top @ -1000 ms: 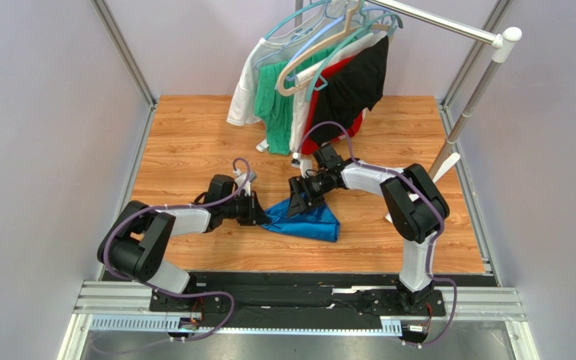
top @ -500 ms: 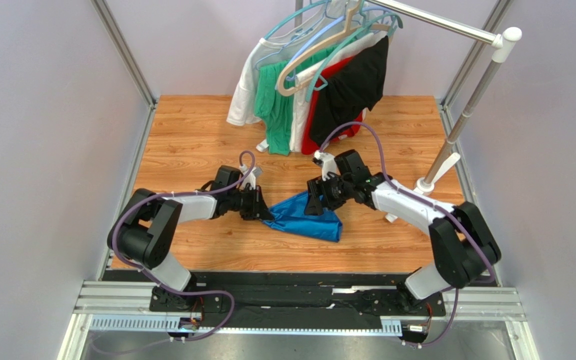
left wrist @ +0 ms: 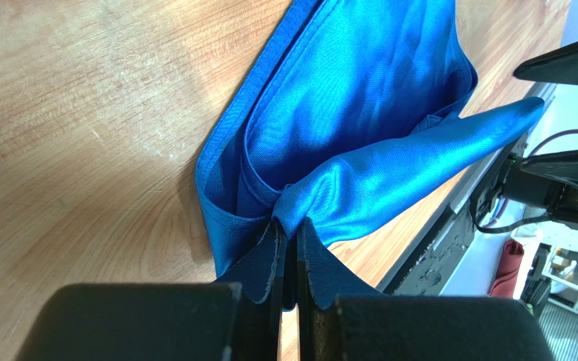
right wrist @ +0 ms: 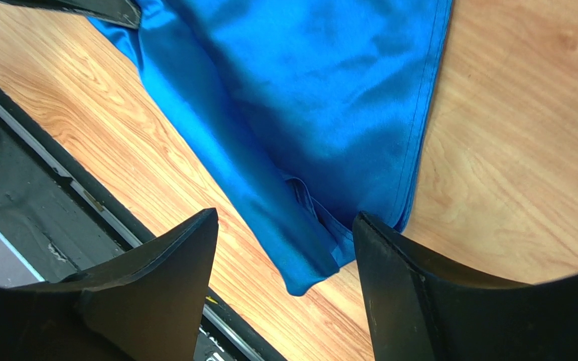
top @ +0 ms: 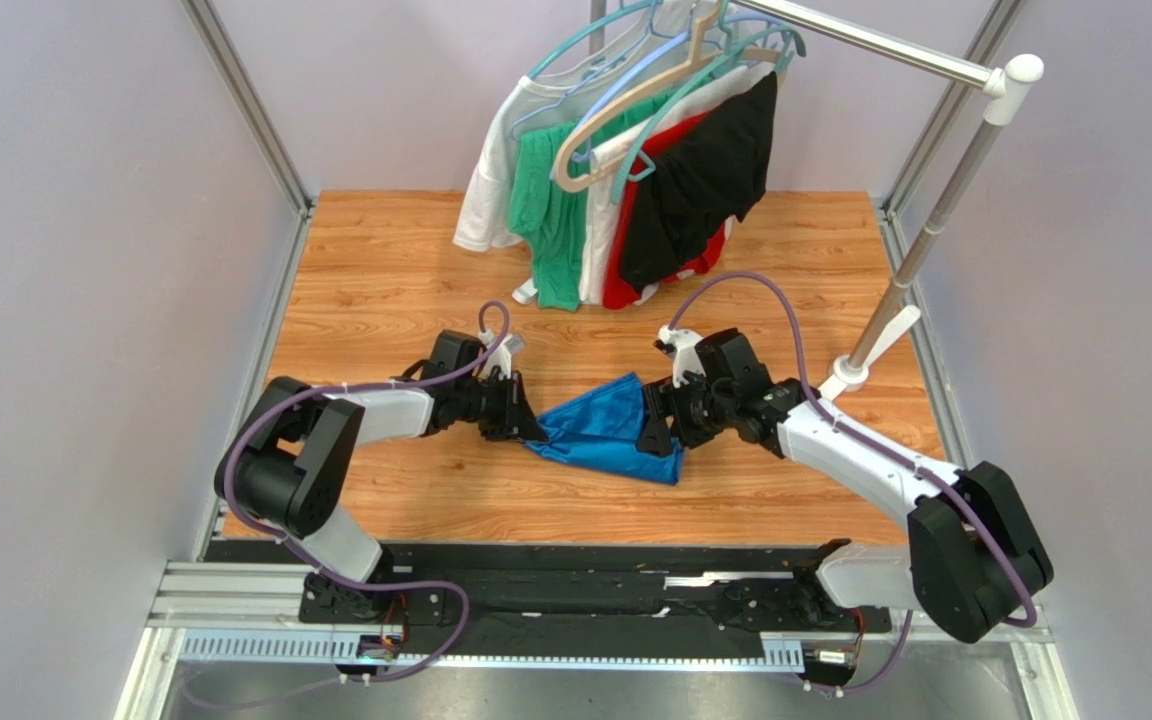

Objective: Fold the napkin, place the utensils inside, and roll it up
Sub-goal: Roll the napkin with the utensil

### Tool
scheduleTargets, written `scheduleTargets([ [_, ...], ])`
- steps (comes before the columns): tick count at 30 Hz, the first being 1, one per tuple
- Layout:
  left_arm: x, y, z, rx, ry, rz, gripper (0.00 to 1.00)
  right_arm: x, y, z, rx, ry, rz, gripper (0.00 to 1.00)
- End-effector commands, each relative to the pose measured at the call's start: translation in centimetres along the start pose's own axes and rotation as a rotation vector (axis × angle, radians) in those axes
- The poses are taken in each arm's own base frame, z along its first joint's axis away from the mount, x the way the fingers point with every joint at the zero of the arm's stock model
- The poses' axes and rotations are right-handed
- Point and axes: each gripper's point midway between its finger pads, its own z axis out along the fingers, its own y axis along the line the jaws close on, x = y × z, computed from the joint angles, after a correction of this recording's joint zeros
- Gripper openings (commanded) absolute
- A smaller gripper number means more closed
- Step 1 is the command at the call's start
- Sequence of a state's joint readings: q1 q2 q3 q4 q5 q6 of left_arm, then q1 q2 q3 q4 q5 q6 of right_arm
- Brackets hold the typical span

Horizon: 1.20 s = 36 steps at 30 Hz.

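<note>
Napkin (top: 609, 428) has barely shifted vs a sec ago. What moved is the right arm (top: 853, 450), which swung out and brought the right jaws from the napkin's far side round to its right end.

Napkin is a bunched, part-folded heap on the worktop (top: 387, 270), long axis running roughly jaw to jaw. Left jaws are pinched closed on a raised fold at its left end, w/ cloth (left wrist: 360, 113) fanning away ahead of them. Right jaws stand wide open w/ nothing held. The napkin's right tip (right wrist: 307, 98) sits just ahead, between the two fingers; can't tell if they touch it.

Likely next grab is that right end, so the right jaws are the nearer free pair. No utensils in view.
</note>
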<state>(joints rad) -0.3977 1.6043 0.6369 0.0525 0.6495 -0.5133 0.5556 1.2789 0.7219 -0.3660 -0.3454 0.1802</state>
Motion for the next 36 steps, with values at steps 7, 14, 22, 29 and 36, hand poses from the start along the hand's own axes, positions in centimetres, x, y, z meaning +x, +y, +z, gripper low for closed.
scheduleTargets([
  [7, 0.2, 0.9, -0.3, -0.049, 0.006, 0.017, 0.0, 0.8, -0.1, 1.1, -0.007, 0.026, 0.024, 0.29],
  [14, 0.9, 1.2, -0.3, -0.066, 0.027, -0.009, 0.0, 2.4, -0.5, 0.4, 0.043, 0.098, 0.127, 0.0],
  [22, 0.8, 1.4, -0.3, -0.078, 0.023, -0.011, 0.0, 5.8, -2.3, 1.4, 0.133, 0.19, 0.221, 0.0],
  [29, 0.3, 1.5, -0.6, -0.092, -0.004, -0.012, 0.0, 7.6, -3.6, 2.3, 0.198, 0.238, 0.273, 0.0],
  [36, 0.1, 1.8, -0.7, -0.103, 0.005, -0.015, 0.0, 8.0, -4.7, 2.3, 0.262, 0.229, 0.286, 0.01],
])
